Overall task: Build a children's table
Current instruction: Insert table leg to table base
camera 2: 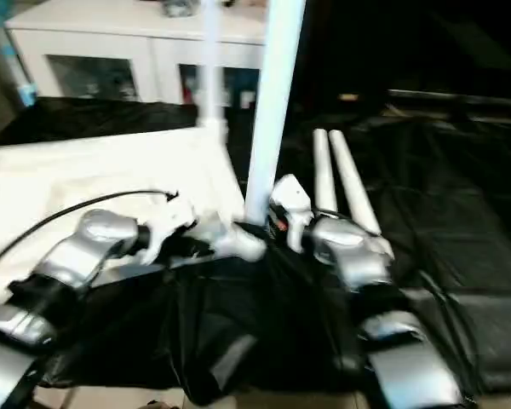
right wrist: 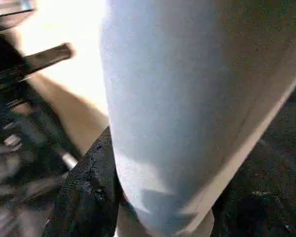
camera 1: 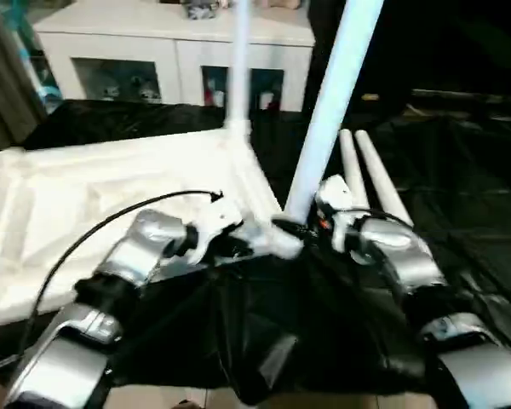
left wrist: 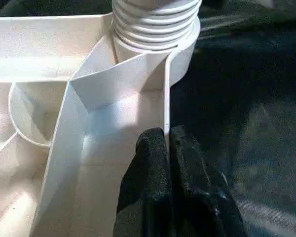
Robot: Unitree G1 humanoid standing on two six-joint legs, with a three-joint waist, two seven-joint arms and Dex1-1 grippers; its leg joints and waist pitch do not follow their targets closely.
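Observation:
The white tabletop (camera 1: 94, 204) lies underside up on the black cloth. One leg (camera 1: 238, 60) stands upright in its far corner socket. A second leg (camera 1: 332, 111) rises tilted from the near right corner, its ribbed end (left wrist: 155, 24) sitting in the round socket. My right gripper (camera 1: 311, 223) is shut on this leg low down, with a black finger (right wrist: 89, 192) pressed against the tube (right wrist: 177, 108). My left gripper (left wrist: 166, 158) is shut on the tabletop's thin rim wall just beside that socket. Two more legs (camera 1: 366, 175) lie side by side on the cloth to the right.
A white cabinet (camera 1: 153, 51) with glass fronts stands behind the work. Black cloth (camera 1: 460, 187) covers the surface to the right and hangs over the near edge. A grey curtain (camera 1: 0, 77) hangs at far left.

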